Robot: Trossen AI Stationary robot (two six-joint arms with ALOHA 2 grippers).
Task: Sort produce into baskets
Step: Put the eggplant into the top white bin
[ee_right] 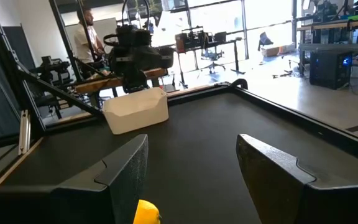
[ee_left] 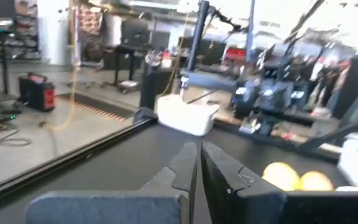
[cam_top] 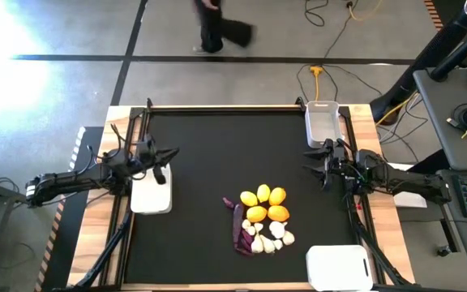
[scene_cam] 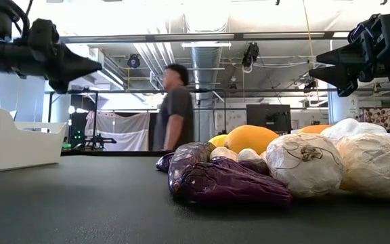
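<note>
The produce lies in one pile on the black mat near the table's middle. It holds yellow-orange citrus fruits, whitish garlic bulbs and dark purple vegetables. Three white baskets stand on the mat: at the left, at the far right and at the near right. My left gripper is shut and empty, raised above the left basket's far end. My right gripper is open and empty, raised near the far right basket, fingers pointing toward the table's left.
The pile fills the low view's right side: purple vegetables in front, garlic, citrus behind. Bare mat lies between the pile and each basket. A person walks beyond the far edge. Cables lie on the floor there.
</note>
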